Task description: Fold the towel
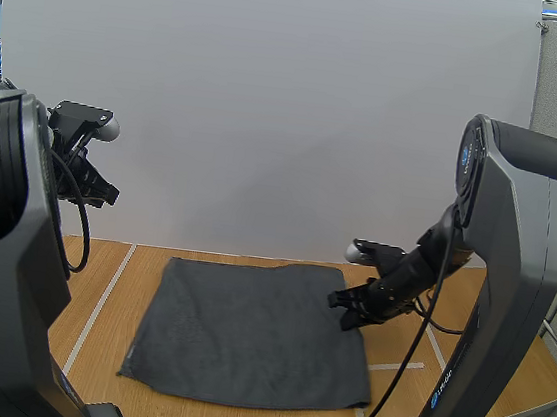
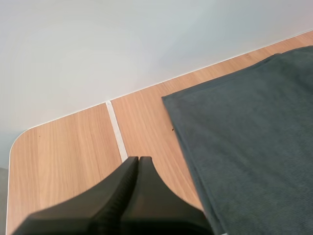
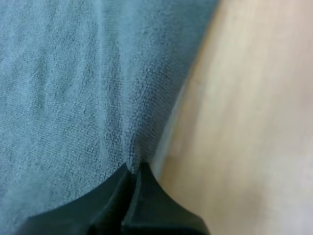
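A dark grey towel lies spread flat on the wooden table. My right gripper is low at the towel's right edge, toward the far corner. From the right wrist, its fingers are shut on that edge of the towel, and creases in the cloth run in toward the tips. My left gripper hangs high above the table's left side, well away from the cloth. From its own wrist it is one shut dark wedge holding nothing, with the towel's far left corner below and beside it.
A white tape line crosses the bare wood left of the towel, and another short one lies to its right. Open table stretches left of the cloth. A white wall stands close behind the table's far edge.
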Robot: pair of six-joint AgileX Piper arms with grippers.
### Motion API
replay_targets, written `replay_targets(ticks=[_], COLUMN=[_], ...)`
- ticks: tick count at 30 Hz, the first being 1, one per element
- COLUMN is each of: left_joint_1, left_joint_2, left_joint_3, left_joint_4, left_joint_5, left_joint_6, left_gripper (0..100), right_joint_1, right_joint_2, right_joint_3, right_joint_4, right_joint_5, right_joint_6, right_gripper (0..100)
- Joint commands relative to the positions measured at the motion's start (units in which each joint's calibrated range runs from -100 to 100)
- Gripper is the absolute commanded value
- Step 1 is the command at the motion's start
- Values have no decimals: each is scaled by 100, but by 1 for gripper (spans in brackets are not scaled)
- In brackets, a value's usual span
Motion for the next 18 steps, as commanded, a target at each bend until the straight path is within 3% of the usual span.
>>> replay_targets(ticks=[1,18], left_joint_1=[3,3], left_joint_2=[-22,-22], left_joint_3=[7,7], left_joint_4=[-21,-21], left_joint_5=[61,61], left_joint_6=[-44,-44], left_gripper=[0,0], right_joint_1=[-123,-162], right_joint_2=[-94,-94], right_joint_3=[18,18], right_joint_4=[-103,161], right_joint_5=[95,254], right_joint_6=[-180,-181], right_gripper=[0,0])
